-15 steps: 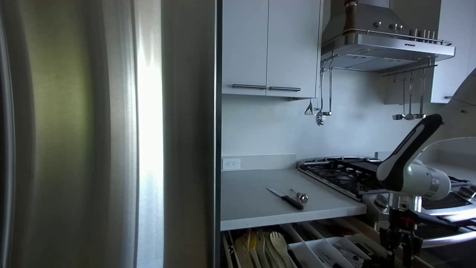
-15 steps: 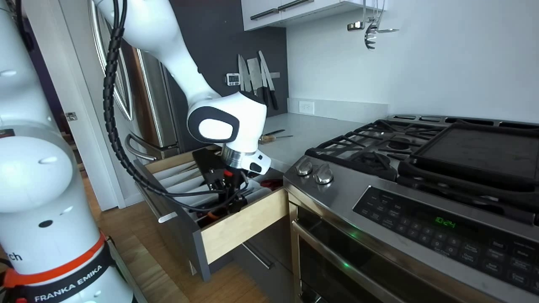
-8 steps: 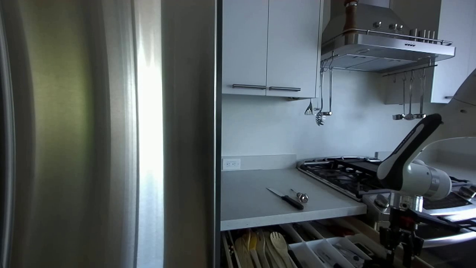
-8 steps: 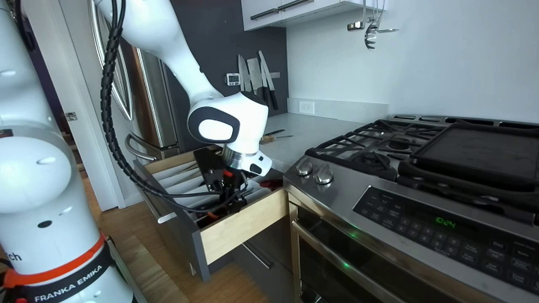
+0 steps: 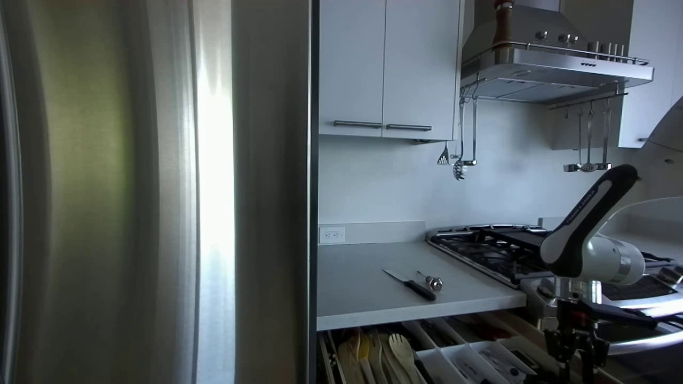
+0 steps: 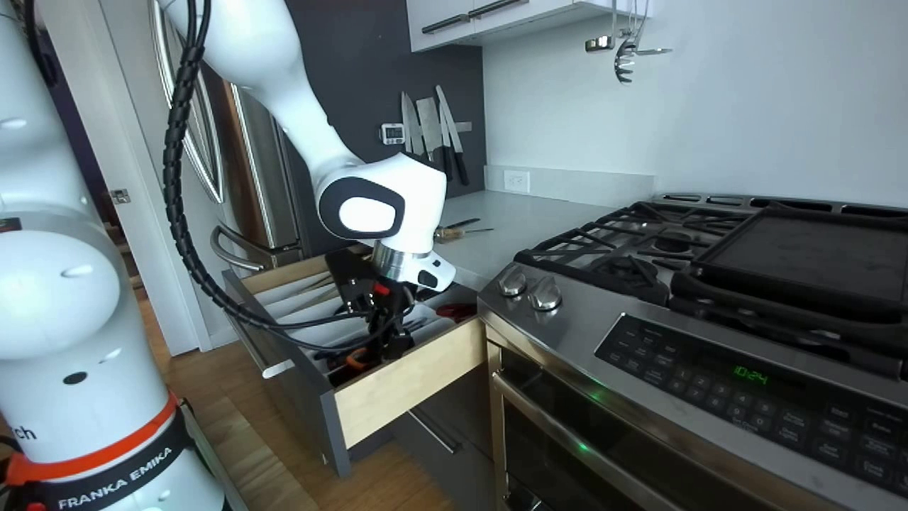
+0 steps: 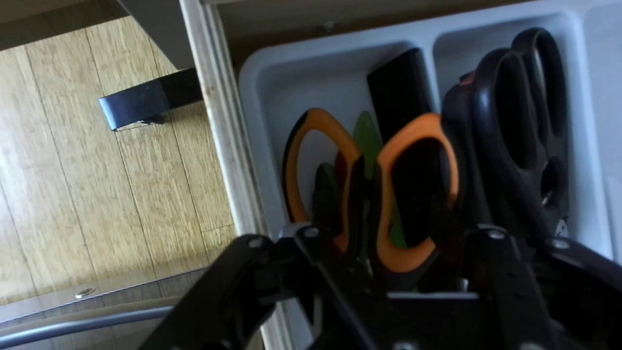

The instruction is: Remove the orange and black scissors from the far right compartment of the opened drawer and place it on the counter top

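Note:
The scissors [image 7: 398, 255] lie in the end compartment of the open drawer [image 7: 226, 116], with both orange-and-black handle loops showing in the wrist view. Their blades are hidden under my gripper. The orange handles also show in an exterior view [image 6: 358, 358], beside the drawer's wooden side [image 6: 411, 383]. My gripper [image 7: 396, 243] is down in the drawer over the lower part of the handles, its fingers apart and holding nothing that I can see. It points downward in both exterior views [image 5: 576, 360] [image 6: 390, 344]. The grey-white counter top [image 5: 357, 282] lies above the drawer.
Black-handled scissors [image 7: 510, 112], a black block [image 7: 398, 92] and green items [image 7: 367, 138] crowd the scissors. A knife [image 5: 413, 285] and a small utensil [image 5: 433, 281] lie on the counter. The gas hob [image 6: 638, 248] stands beside the drawer. Wooden utensils [image 5: 403, 354] fill another compartment.
My gripper has shifted and tilted slightly, and more of the orange handles shows beside it. The drawer has slid slightly further out. The arm's cable has swung a little to the left.

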